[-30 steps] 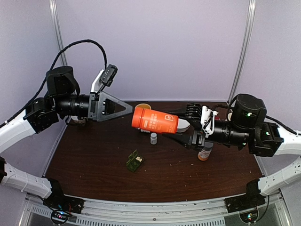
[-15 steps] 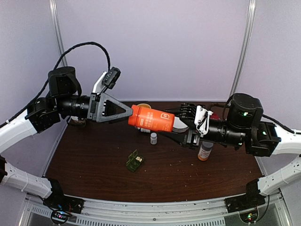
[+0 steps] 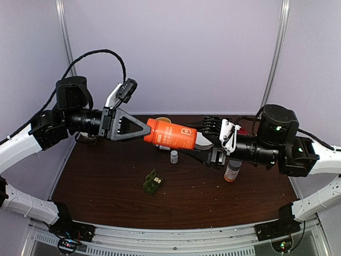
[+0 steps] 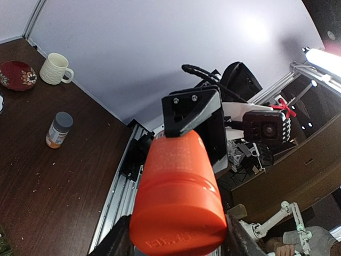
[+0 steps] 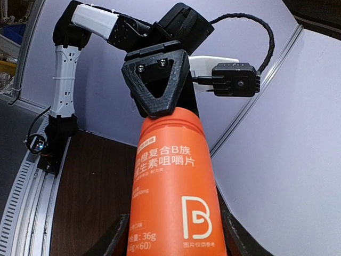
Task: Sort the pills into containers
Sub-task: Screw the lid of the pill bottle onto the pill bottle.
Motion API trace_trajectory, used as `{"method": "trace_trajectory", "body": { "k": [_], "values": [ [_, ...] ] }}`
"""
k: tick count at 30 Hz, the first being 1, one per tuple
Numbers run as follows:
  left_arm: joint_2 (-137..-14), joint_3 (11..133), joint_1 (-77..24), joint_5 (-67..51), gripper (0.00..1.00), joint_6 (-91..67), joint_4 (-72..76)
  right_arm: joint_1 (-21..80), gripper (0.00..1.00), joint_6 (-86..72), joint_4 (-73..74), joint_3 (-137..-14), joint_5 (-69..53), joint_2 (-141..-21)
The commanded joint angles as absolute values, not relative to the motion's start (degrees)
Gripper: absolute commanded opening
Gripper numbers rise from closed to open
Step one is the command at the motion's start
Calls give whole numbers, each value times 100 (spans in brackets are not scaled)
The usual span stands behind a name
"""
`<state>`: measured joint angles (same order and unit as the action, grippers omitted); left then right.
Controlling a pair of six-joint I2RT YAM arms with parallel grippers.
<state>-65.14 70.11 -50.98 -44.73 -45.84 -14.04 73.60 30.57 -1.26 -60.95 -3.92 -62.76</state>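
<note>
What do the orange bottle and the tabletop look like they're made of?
Orange bottle: smooth, slightly glossy plastic, judging by its even colour, soft sheen and printed lettering. Tabletop: dark brown wood or wood-look laminate, with faint grain; which one is unclear.

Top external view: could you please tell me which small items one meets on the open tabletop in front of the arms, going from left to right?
green pill box → small white bottle → small amber bottle
</note>
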Motion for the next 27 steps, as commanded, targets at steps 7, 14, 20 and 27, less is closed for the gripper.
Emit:
{"method": "trace_trajectory", "body": {
  "k": [7, 14, 20, 27],
  "values": [
    [-6572, 7375, -5131, -4343, 19, -3183, -2025, 7271, 0, 1599, 91, -6538, -762, -6398],
    [-6691, 7696, -5142, -3994, 12, -1126, -2346, 6933, 0, -467, -150, -6616, -1959, -6452],
    [-7009, 8068, -5133, -3824, 36, -533, -2302, 6899, 0, -568, -164, -6181, -1750, -6139],
    [-6934, 7687, -5142, -4185, 97, -1155, -1474, 6891, 0, -401, 50, -5983, -1357, -6096]
  ]
}}
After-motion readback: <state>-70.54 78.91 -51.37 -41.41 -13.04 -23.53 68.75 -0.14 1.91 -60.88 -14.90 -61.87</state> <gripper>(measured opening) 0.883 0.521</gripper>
